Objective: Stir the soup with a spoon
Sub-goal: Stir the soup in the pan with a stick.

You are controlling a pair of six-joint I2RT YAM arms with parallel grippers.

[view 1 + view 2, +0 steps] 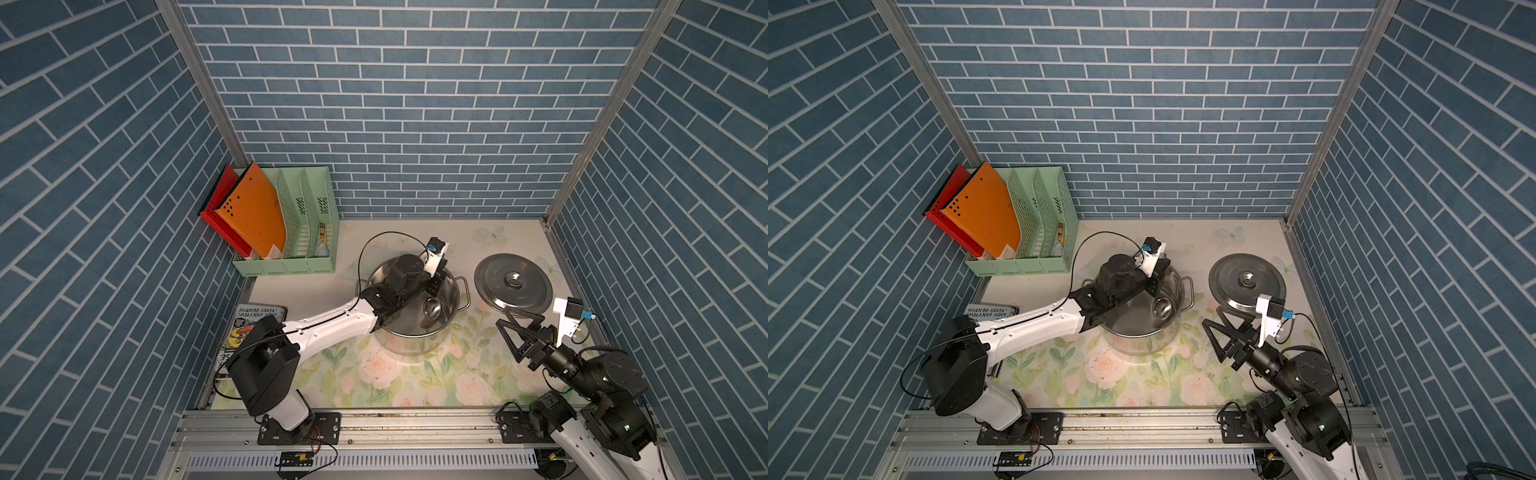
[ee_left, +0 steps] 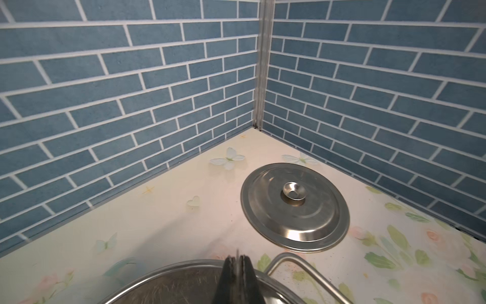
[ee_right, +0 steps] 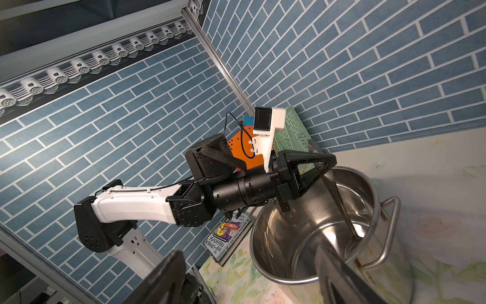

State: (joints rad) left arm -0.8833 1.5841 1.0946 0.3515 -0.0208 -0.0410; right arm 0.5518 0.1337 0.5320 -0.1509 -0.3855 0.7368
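Two grippers differ: left gripper is clamped on the spoon handle, its bowl down inside the pot mid-tabletop. Right gripper hangs open beside the lid's front edge, near the right edge.

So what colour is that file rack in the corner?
The file rack is pale mint green; clearest in a top view.
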